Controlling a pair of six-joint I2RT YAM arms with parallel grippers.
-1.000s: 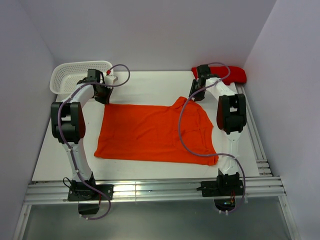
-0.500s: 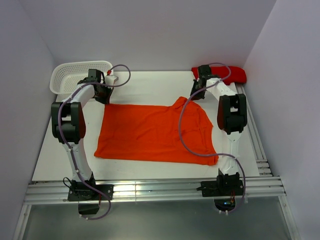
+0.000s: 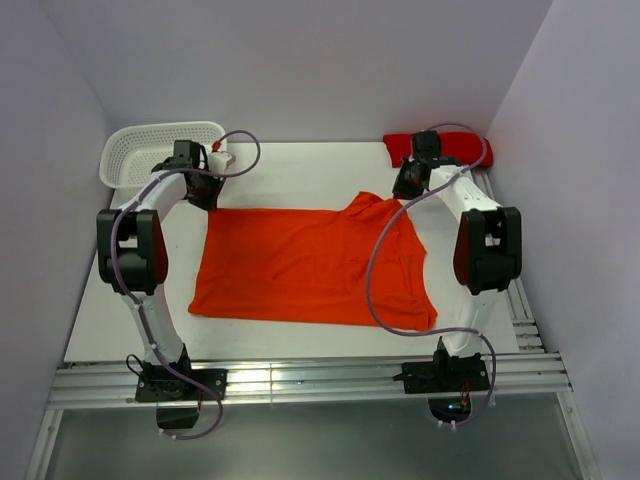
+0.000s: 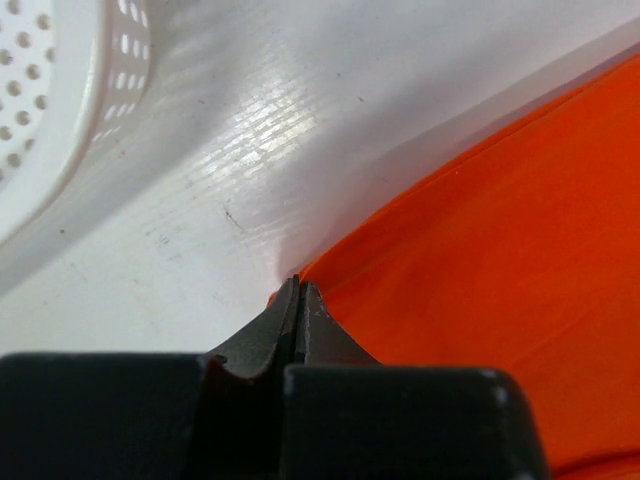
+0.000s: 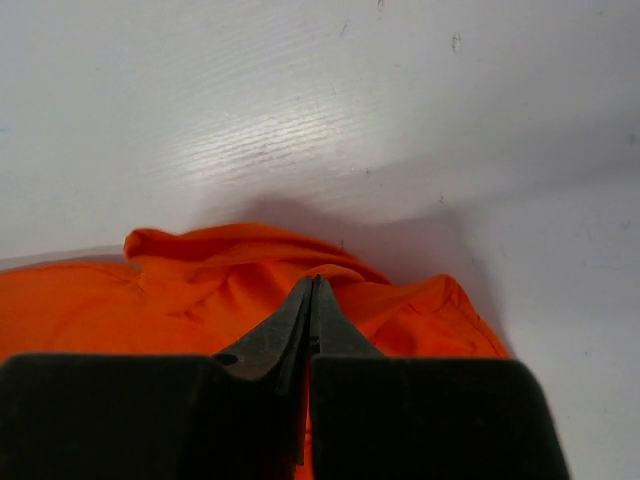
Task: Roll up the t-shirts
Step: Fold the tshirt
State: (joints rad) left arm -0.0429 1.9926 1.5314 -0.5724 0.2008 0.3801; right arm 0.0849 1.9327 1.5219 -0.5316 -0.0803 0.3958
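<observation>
Shirt (image 3: 305, 265) is pinched by both closed grippers: left gripper (image 4: 298, 296) on a corner at its tips, right gripper (image 5: 314, 292) on bunched fabric, likely so both ends roll together.

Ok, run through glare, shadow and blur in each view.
Top external: even light, sharp, glare on the near rail. Left wrist: sheen on the table, basket slightly soft. Right wrist: similar sheen, dark shadow behind the bunched t-shirt.
</observation>
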